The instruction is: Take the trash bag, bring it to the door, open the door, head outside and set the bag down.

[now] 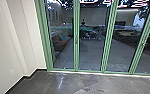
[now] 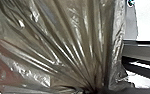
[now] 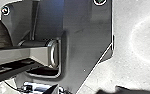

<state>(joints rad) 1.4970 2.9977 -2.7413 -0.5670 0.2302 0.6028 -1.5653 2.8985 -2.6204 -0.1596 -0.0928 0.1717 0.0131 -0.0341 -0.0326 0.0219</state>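
Green-framed glass doors (image 1: 76, 50) stand shut across the head view, with a dark handle on one of the left uprights. The trash bag (image 2: 66, 42), thin, shiny and grey-brown, fills much of the left wrist view. Its folds draw together into a tight neck at my left gripper (image 2: 97, 90), which is shut on it. Something reddish shows through the plastic at one side. In the right wrist view my right gripper (image 3: 126, 91) is a dark shape at the picture's edge, with no bag at it.
A white wall (image 1: 13, 35) with a dark skirting runs along the left, meeting the door frame at a stepped corner. Grey polished floor (image 1: 66, 83) lies before the doors. Through the glass are paving, an orange-red seat and reflections; a small dark figure, perhaps a person, shows there.
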